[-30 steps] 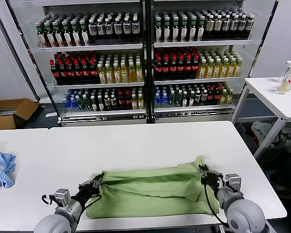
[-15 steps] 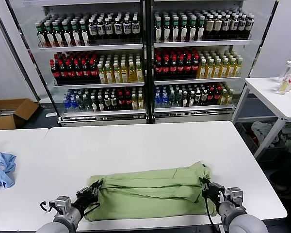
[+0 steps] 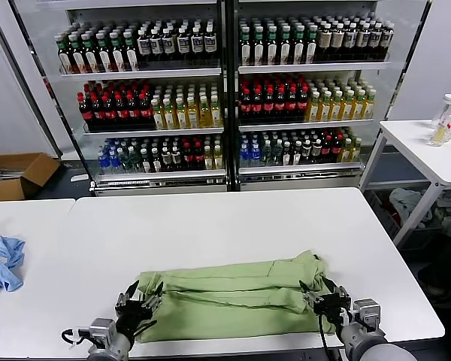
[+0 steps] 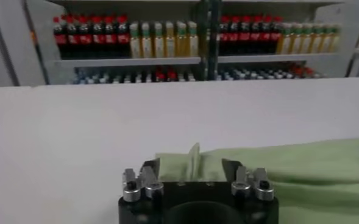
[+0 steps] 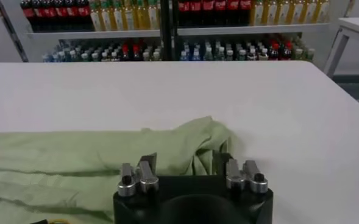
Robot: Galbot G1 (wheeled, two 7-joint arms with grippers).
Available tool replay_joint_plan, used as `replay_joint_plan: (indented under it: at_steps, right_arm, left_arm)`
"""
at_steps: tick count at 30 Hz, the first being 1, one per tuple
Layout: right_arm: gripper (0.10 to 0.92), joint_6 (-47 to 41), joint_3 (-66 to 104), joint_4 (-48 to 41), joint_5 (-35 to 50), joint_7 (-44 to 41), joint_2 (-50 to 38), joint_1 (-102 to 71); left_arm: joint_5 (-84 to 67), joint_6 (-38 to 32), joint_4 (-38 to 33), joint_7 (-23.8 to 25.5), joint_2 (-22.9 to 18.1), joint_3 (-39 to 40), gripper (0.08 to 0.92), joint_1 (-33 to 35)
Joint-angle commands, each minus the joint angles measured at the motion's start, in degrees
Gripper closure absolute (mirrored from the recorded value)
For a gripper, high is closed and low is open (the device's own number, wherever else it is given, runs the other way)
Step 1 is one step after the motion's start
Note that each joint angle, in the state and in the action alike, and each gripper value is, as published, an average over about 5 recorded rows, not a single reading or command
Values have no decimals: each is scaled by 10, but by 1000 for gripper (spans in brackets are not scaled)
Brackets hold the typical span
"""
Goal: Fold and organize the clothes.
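Both grippers had let go since a second before. Left gripper (image 3: pixel 138 304) and right gripper (image 3: pixel 320 293) had their jaws spread, each at one end of the light green shirt (image 3: pixel 229 295), which lay folded between them on the white table (image 3: pixel 210 222).

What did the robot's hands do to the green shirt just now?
Both grippers pulled back toward the robot, laying the far edge of the shirt down into a flatter, narrower fold. Then the left gripper and right gripper opened and let go of its two ends. The blue cloth and the table stayed as they were.
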Motion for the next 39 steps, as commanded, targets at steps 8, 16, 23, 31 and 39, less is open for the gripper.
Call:
replay_joint_plan:
  at_steps: [8, 16, 23, 31, 39]
  right_arm:
    - [203, 0, 0, 12, -21, -6, 0, -12]
    - [203, 0, 0, 12, -24, -6, -3, -9]
    - [202, 0, 0, 15, -32, -5, -5, -8]
    - [202, 1, 9, 18, -34, -6, -6, -10]
    - [203, 2, 22, 19, -27, -5, -8, -10]
  left_arm:
    - [72, -17, 28, -39, -59, 12, 271, 17]
    - [35, -16, 30, -14, -57, 12, 497, 17]
    - [-16, -18, 46, 0, -49, 0, 704, 10]
    - [-48, -24, 56, 21, -35, -34, 899, 11]
    - [-117, -20, 60, 36, 23, -156, 911, 14]
